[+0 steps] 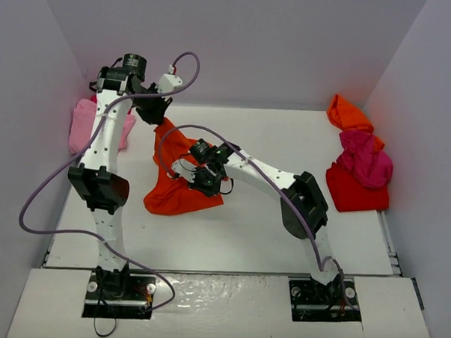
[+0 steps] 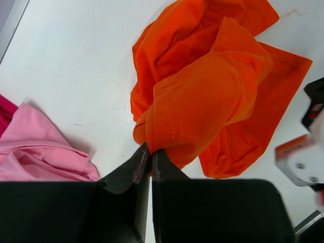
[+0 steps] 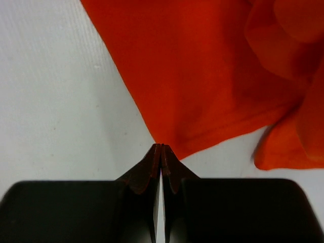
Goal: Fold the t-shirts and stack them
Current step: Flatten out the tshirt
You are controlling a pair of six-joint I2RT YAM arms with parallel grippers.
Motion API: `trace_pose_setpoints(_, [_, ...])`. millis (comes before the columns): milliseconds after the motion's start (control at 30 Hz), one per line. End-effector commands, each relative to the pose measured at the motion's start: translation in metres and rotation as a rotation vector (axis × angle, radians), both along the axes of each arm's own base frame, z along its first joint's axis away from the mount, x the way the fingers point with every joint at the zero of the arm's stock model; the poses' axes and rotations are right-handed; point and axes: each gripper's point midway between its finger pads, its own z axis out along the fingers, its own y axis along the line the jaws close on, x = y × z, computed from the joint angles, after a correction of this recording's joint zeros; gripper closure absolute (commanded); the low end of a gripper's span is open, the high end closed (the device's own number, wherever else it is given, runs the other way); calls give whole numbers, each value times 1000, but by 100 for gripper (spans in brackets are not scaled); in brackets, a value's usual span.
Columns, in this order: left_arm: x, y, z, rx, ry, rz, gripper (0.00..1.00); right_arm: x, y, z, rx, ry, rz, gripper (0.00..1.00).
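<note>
An orange-red t-shirt (image 1: 172, 193) is seen crumpled on the left half of the white surface (image 1: 253, 230), between the two arms. One fold of it is drawn up toward the far left corner, where it is clamped between the closed jaws of the left gripper (image 2: 147, 152). In the left wrist view the pinched fold is shown bunched right at the tips, and the rest of the cloth is spread out beyond it in loose lumps. The jaws of the right gripper (image 3: 161, 148) are pressed together with their tips at a corner of the shirt's hem, near the garment's right side. Whether any cloth is caught between them cannot be made out, since the corner ends exactly where the tips meet. Much of the shirt's middle is covered by the right arm in the overhead view. A light pink t-shirt (image 1: 81, 129) is lying against the left edge of the surface, largely hidden behind the left arm. Its shape cannot be judged. At the right edge an orange t-shirt (image 1: 348, 113), a magenta t-shirt (image 1: 364, 160) and a red t-shirt (image 1: 355, 193) are heaped together, touching. The magenta one is partly laid over the red one.
</note>
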Motion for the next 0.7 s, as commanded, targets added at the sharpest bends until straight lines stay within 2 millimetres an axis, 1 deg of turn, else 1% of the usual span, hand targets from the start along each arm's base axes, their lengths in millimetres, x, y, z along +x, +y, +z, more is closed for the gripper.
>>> trace_pose_setpoints(0, [-59,5,6,-18,180,3,100,7,14,-19,-15,39,-16,100])
trace_pose_setpoints(67, [-57,4,6,-24,182,2,100,9,14,-42,-55,56,-20,100])
trace_pose_setpoints(100, [-57,4,5,-24,183,2,100,10,15,-40,-51,53,-20,100])
trace_pose_setpoints(133, [-56,5,6,-31,181,4,100,15,10,-57,-94,54,-36,100])
trace_pose_setpoints(200, [-55,5,6,-37,180,8,100,19,7,-64,-116,52,-48,100])
trace_pose_setpoints(267, [-52,12,6,-39,176,21,100,16,-7,-82,-183,97,-58,100])
trace_pose_setpoints(300, [-52,14,6,-41,178,26,100,14,-11,-85,-198,109,-62,100])
trace_pose_setpoints(333, [-51,17,7,-44,176,32,100,12,-21,-88,-224,125,-68,100])
trace_pose_setpoints(433, [-50,24,7,-50,175,44,100,-6,-65,-96,-323,210,-85,100])
trace_pose_setpoints(467, [-49,26,7,-53,174,48,100,-10,-83,-98,-351,238,-97,100])
trace_pose_setpoints(533, [-49,31,7,-53,172,53,100,-29,-121,-99,-424,290,-95,100])
trace_pose_setpoints(567, [-49,32,7,-52,172,57,100,-30,-133,-99,-443,297,-99,100])
trace_pose_setpoints(600, [-48,34,7,-51,170,58,100,-32,-149,-98,-467,305,-112,100])
trace_pose_setpoints(667, [-47,37,7,-48,165,60,100,-48,-192,-92,-530,340,-139,100])
